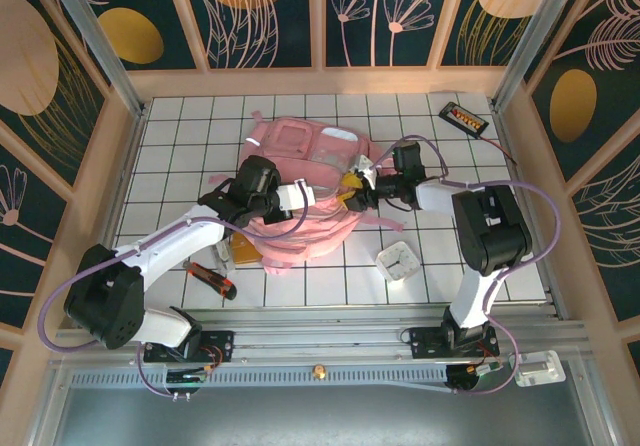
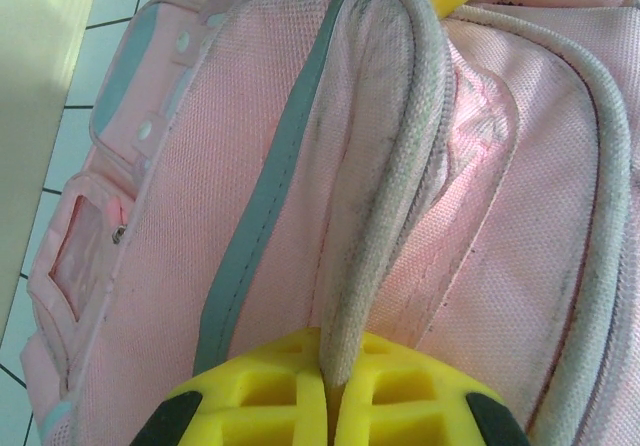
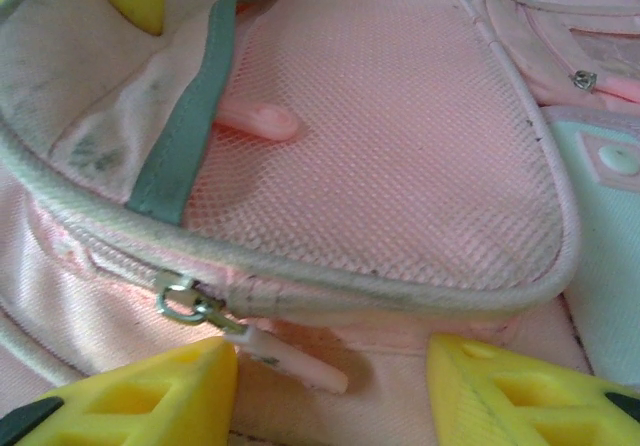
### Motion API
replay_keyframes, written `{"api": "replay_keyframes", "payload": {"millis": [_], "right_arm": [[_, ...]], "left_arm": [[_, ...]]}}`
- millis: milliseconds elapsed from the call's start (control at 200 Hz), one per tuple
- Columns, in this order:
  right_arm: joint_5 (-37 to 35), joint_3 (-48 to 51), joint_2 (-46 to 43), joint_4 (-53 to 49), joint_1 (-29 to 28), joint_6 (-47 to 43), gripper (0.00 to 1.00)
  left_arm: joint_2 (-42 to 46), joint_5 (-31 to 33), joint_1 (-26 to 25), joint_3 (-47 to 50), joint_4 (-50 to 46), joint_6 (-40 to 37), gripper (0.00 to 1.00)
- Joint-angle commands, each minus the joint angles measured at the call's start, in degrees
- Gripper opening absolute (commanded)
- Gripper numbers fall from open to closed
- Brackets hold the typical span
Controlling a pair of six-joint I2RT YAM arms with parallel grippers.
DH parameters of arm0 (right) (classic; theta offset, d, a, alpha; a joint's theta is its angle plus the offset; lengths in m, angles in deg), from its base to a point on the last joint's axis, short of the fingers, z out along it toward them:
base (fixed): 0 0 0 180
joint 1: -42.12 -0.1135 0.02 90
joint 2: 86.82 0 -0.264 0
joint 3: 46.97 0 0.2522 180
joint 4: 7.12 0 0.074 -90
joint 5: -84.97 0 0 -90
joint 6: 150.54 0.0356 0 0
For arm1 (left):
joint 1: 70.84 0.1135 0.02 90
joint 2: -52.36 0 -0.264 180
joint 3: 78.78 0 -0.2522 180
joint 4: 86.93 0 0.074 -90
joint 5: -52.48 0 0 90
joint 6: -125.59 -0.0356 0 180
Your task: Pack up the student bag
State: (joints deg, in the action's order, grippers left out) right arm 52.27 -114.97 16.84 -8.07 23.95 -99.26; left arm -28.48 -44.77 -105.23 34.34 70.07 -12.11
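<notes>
In the top view, the student bag (image 1: 300, 156) lay in the middle of the table (image 1: 180, 126). The left arm (image 1: 170, 241) reached it from 8 o'clock and the right arm (image 1: 480, 226) from 3 o'clock. The yellow right fingers (image 1: 349, 194) were at the bag's 3 o'clock side. Outside the bag lay a red and black pen (image 1: 210, 280) at 7 o'clock, a white square thing (image 1: 398, 261) at 4 o'clock and a black device (image 1: 465, 118) at 2 o'clock, well apart from the bag.

In the left wrist view, the left fingers (image 2: 250, 401) were together, clamped on the grey piping (image 2: 400, 166) of the bag's edge. The piping ran from between them up to 12 o'clock.

In the right wrist view, the right fingers stood apart, at 7 and 5 o'clock. The pink zip pull (image 3: 290, 358) hung from its metal slider (image 3: 185, 301) between them, just beside the 7 o'clock finger. I could not tell whether it touched that finger.

In my judgement the packing was near its beginning. The zip looked closed here and the loose things lay on the table. The bag had to be opened, filled and closed again. What was inside it could not be seen.
</notes>
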Motion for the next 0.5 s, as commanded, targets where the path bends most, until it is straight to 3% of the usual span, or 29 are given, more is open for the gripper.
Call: {"api": "replay_keyframes", "payload": {"millis": [0,120,405,495], "right_arm": [[0.3,1.8,-1.7,-0.5,-0.8,0.5,0.51],[0.1,1.7,-1.7,-0.6,-0.8,1.0,0.38],[0.7,0.7,-1.2,-1.7,-0.5,1.5,0.19],[0.7,0.6,-1.6,-1.7,-0.5,1.6,0.18]], "left_arm": [[0.4,-0.3,0.6,-1.6,4.4,1.5,0.0],[0.3,0.1,0.6,-1.8,4.0,1.3,0.0],[-0.2,0.4,0.6,-1.9,3.7,1.0,0.0],[-0.5,0.6,0.6,-2.1,3.3,0.9,0.0]]}}
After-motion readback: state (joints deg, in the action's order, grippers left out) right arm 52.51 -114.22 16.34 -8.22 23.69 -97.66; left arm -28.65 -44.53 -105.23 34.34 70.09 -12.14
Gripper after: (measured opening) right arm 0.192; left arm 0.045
